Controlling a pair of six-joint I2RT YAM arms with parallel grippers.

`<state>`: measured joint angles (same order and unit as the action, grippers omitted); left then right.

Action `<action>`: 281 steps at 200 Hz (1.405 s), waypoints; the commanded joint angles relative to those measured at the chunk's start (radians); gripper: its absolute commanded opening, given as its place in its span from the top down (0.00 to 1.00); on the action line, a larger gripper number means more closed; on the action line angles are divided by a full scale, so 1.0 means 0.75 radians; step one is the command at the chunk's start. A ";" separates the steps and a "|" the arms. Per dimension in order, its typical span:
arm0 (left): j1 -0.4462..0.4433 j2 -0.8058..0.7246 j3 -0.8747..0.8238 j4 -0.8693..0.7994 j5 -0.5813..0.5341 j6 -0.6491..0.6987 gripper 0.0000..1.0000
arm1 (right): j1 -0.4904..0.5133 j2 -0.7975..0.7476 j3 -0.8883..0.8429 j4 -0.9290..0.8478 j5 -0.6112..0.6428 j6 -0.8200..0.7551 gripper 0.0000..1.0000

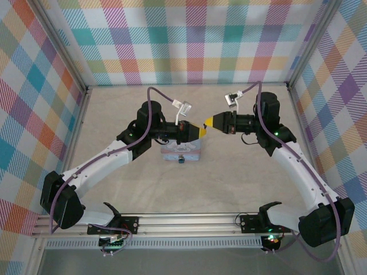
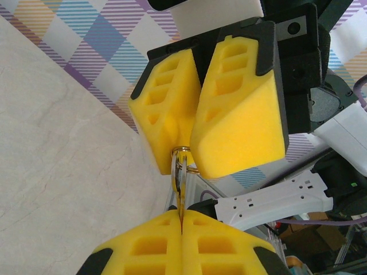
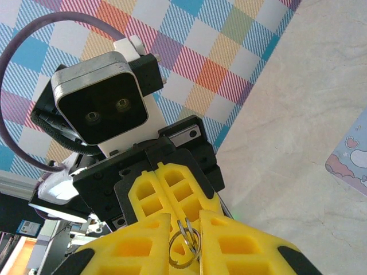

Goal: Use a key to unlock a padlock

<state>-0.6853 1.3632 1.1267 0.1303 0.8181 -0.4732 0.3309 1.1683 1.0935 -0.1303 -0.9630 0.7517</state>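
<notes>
Above the table my two yellow-fingered grippers meet tip to tip. My left gripper (image 1: 202,132) (image 2: 182,217) is shut on the key (image 2: 182,195), a thin metal sliver standing up out of its closed fingers. The key's ring (image 2: 182,156) (image 3: 184,249) sits in the gap between the fingers of my right gripper (image 1: 210,121) (image 3: 189,226), which stands slightly open around it. The tiny dark bluish padlock (image 1: 181,160) lies on the table at the front edge of the pastel-blue tin box (image 1: 180,152) (image 3: 350,163), below both grippers.
Checked cloth walls close the beige table (image 1: 229,183) at the back and both sides. An aluminium rail (image 1: 189,220) with both arm bases runs along the near edge. Purple cables loop over each wrist.
</notes>
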 commanded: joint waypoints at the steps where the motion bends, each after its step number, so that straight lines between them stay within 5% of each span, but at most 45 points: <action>1: -0.015 -0.024 0.026 -0.022 -0.012 0.040 1.00 | -0.019 -0.032 -0.004 0.008 -0.031 -0.021 0.82; 66: -0.016 -0.020 0.028 -0.041 -0.013 0.044 1.00 | -0.039 -0.042 0.013 -0.043 -0.005 -0.059 0.86; 88: -0.017 -0.025 0.027 -0.068 -0.053 0.052 0.68 | -0.040 -0.040 0.049 -0.120 0.015 -0.113 0.88; 100: -0.013 -0.034 0.020 -0.074 -0.072 0.059 0.65 | -0.039 -0.040 0.068 -0.163 0.028 -0.147 0.88; 215: 0.016 -0.023 0.007 0.037 -0.046 0.012 0.67 | -0.038 -0.065 0.060 -0.092 -0.048 -0.099 0.89; 281: 0.000 0.019 0.040 0.080 0.003 -0.013 0.83 | -0.039 -0.061 0.046 -0.072 -0.047 -0.085 0.89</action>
<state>-0.6796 1.3689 1.1282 0.1436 0.7937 -0.4786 0.3069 1.1366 1.1187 -0.2241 -0.9707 0.6769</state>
